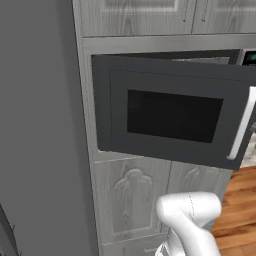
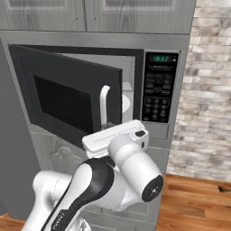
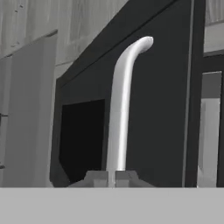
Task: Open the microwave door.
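Note:
The microwave door (image 1: 170,115) (image 2: 63,99) stands partly open, swung out on its left hinge. Its white bar handle (image 1: 242,125) (image 2: 104,106) (image 3: 122,100) runs upright along the free edge. The microwave (image 2: 158,90) shows its black keypad with a green display, and a strip of pale interior (image 2: 128,99) shows behind the door. My gripper (image 3: 112,178) sits at the middle of the handle. Its two fingertips (image 3: 94,178) are pressed together with only a thin line between them, and the handle rises just behind them. In the right base view the white hand (image 2: 117,137) hides the fingers.
Grey wood-grain cabinet doors sit above (image 2: 90,13) and below (image 1: 130,200) the microwave. A tall dark grey panel (image 1: 40,125) stands to the left. A brick wall (image 2: 207,90) and wooden floor (image 2: 198,198) lie to the right.

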Available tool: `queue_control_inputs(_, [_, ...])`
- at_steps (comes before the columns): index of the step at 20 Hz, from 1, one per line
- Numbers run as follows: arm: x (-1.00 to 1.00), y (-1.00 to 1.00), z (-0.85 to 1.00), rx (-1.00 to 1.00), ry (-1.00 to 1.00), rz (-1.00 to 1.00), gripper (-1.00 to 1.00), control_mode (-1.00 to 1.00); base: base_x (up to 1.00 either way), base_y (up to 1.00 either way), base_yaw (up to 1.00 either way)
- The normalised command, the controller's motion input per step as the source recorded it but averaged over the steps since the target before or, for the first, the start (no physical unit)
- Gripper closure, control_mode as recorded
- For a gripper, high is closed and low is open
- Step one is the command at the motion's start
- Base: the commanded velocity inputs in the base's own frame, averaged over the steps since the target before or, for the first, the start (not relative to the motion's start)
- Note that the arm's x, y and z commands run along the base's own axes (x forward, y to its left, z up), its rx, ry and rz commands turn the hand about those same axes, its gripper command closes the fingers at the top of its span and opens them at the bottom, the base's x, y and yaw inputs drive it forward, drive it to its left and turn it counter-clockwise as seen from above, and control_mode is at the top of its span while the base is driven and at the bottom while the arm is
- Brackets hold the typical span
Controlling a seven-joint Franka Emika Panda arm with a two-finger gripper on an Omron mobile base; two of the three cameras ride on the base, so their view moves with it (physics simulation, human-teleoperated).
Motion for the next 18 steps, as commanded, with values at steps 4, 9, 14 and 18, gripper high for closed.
queue_control_inputs(4, [-0.71,0.0,0.01,-0.02,-0.03,0.21,-1.0,-1.0,0.0,0.0,0.0])
queue_control_inputs(9, [-0.28,-0.37,0.04,-0.02,-0.23,0.0,-1.0,-1.0,0.0,0.0,0.0])
queue_control_inputs(14, [0.15,-0.35,0.05,-0.1,-0.27,0.0,-1.0,-1.0,0.0,0.0,0.0])
queue_control_inputs(18, [0.49,-0.23,0.0,-0.29,-0.25,0.0,-1.0,-1.0,0.0,0.0,0.0])
